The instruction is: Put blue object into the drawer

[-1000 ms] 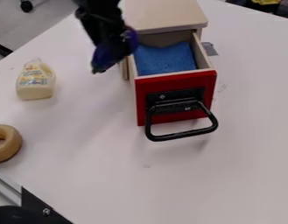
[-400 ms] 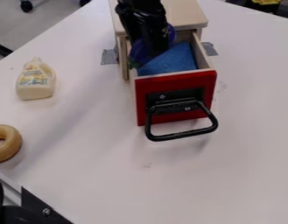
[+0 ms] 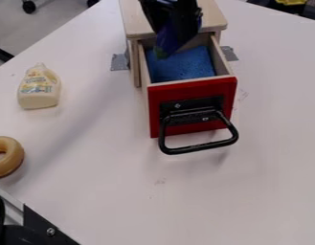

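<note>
My gripper (image 3: 179,26) hangs over the rear of the open drawer (image 3: 193,82), pointing downward, shut on a dark blue object (image 3: 169,41). That object slants down to the left and ends in a greenish tip. It is above the drawer's back left part, overlapping the cabinet's front edge from this view. A lighter blue, sponge-like piece (image 3: 188,66) lies inside the drawer. The drawer has a red front with a black handle (image 3: 198,147). Part of the held object is hidden behind the black fingers.
The wooden cabinet (image 3: 212,16) stands at the top centre, with grey tape beside its base. A cream bottle (image 3: 39,88) lies on the white table (image 3: 262,182) to the left, and a tan ring (image 3: 6,157) sits at the left edge.
From left of the drawer, my gripper has moved right with the dark blue object, and is now over the drawer's rear. The drawer, bottle and ring stay put.
</note>
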